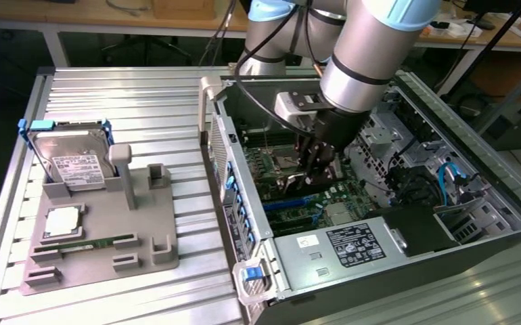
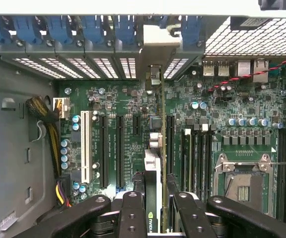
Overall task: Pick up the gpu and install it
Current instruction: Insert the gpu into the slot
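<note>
A silver-grey robot arm reaches down into an open black computer case (image 1: 477,223) lying on a ribbed metal desk (image 1: 107,101). Its black pincer (image 1: 308,175) is opening around the gpu (image 2: 155,163), a thin green-brown circuit card seen edge-on from the wrist view, running between the two fingers (image 2: 133,208) toward the slotted rear wall of the case. The card hangs just above the green motherboard (image 2: 108,99), close beside a long black expansion slot (image 2: 170,144).

Doing this step well likely means keeping the card upright, its edge lined over the slot and its silver bracket (image 2: 155,54) meeting the rear opening, then pressing evenly.

Whether the card's edge already touches the slot cannot be told. Its fan face is hidden.
</note>
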